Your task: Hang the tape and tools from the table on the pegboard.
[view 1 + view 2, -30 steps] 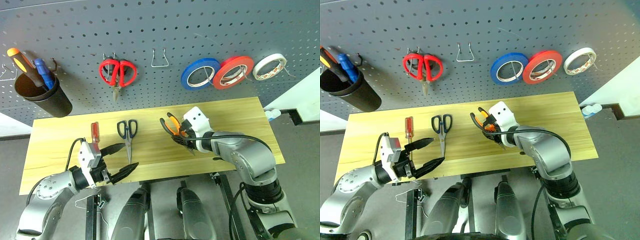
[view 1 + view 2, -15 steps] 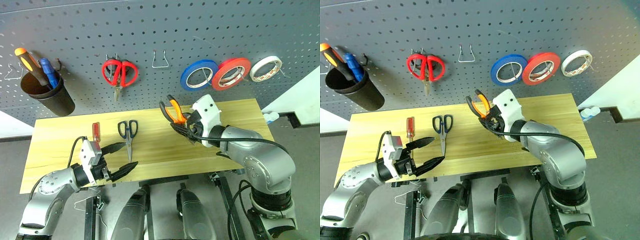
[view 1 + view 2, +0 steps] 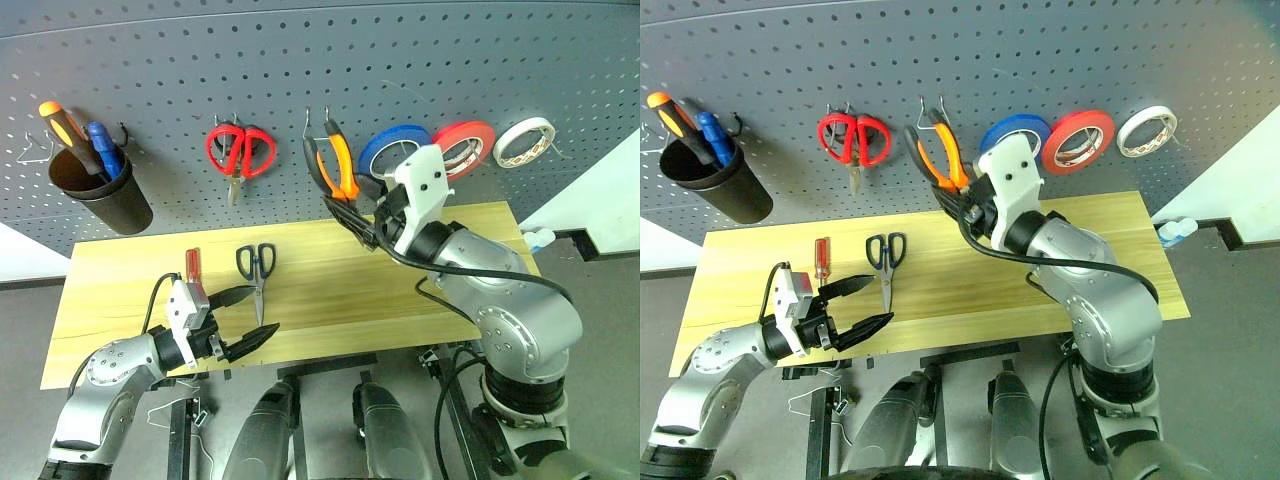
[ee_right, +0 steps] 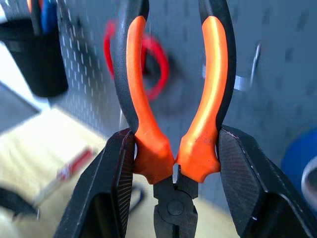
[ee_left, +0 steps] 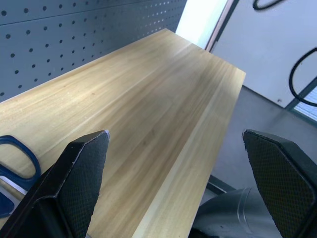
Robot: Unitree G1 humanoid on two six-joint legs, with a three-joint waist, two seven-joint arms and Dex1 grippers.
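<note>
My right gripper is shut on the orange-and-black pliers and holds them up in front of the pegboard. Their handles point upward beside a wire hook. In the right wrist view, both fingers clamp the handles of the pliers just above the pivot. The red tape hangs on the board. Black-handled scissors and a red-handled screwdriver lie on the table. My left gripper hovers open at the table's front edge, just in front of the scissors.
Red-handled scissors, a blue tape roll and a white roll hang on the board. A black cup at the left holds orange and blue screwdrivers. The table's right half lies bare under the right arm.
The right gripper has risen from just above the table to the pegboard, tilting the pliers until their handles point up by the wire hook. The left gripper has stayed put.
</note>
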